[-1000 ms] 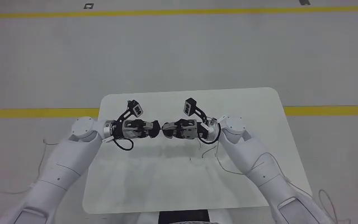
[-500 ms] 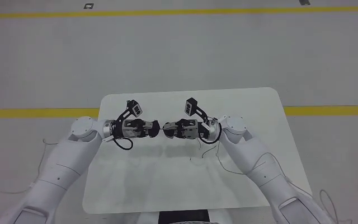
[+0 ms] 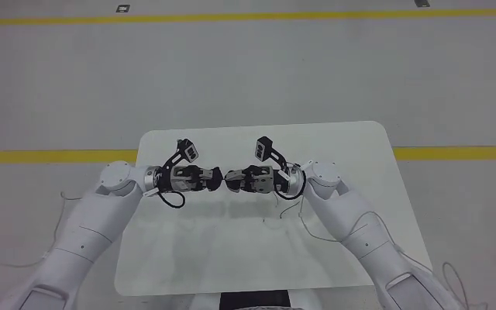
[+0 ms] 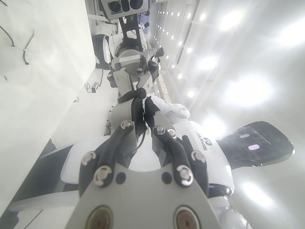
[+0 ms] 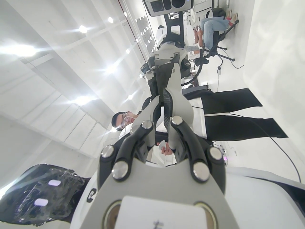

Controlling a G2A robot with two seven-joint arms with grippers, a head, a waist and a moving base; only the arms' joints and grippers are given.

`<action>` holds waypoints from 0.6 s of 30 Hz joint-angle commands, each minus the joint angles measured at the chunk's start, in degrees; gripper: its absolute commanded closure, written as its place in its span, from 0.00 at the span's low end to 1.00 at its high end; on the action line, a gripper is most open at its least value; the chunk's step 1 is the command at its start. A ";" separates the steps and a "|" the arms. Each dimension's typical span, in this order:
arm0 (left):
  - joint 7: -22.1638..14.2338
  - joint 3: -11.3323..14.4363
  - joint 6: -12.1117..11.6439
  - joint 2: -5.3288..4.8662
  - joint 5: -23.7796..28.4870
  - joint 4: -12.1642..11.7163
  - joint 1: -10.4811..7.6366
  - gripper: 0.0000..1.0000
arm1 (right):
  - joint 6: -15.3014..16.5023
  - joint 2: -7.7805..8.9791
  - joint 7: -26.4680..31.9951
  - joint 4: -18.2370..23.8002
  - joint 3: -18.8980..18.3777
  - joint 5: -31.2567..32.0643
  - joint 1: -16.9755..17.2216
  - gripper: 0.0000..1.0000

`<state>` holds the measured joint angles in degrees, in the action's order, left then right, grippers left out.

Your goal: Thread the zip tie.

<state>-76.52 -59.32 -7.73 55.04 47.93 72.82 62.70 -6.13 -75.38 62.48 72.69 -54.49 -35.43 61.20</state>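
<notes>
Above the middle of the white table (image 3: 341, 147) my two grippers meet tip to tip. My left gripper (image 3: 216, 177) has black-wrapped fingertips (image 4: 137, 110) pressed together on a thin black zip tie (image 4: 142, 141), whose tail curls back between the fingers. My right gripper (image 3: 232, 177) faces it from the other side, its fingers (image 5: 168, 107) nearly touching. It looks shut on the same tie, though the tie itself is hidden between the pads. In the left wrist view, the right gripper (image 4: 133, 89) sits right against my left fingertips.
Several loose thin ties or wires (image 4: 25, 51) lie on the table surface, seen as small dark marks (image 3: 264, 221) near the right arm in the top view. The table's edges lie well away from both grippers.
Half a second ago the two grippers stood slightly apart with a thin strand stretched between them. The gap has now closed and the tips touch, as they did one second ago.
</notes>
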 commanded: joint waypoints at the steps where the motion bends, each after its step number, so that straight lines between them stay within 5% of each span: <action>1: -0.02 0.03 0.01 0.01 -0.10 0.01 -0.02 0.95 | -0.01 -0.01 -0.02 -0.06 0.10 -0.06 -0.06 1.00; 15: 0.67 0.16 -0.17 0.06 -1.07 -0.44 -0.11 1.00 | -0.23 0.04 -0.31 -0.31 0.54 -0.34 -0.32 0.95; 17: 0.72 0.09 -0.34 0.06 -1.07 -0.57 -0.10 1.00 | -0.45 0.05 -0.87 -0.41 0.43 -0.65 -0.24 0.00; 18: 0.73 0.01 -0.49 0.05 -1.02 -0.63 -0.08 1.00 | -0.42 0.07 -1.17 -0.40 0.28 -0.85 -0.14 0.00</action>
<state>-75.80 -59.23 -8.07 55.10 46.84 72.26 62.59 -6.55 -75.33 61.70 72.31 -54.04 -36.01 60.95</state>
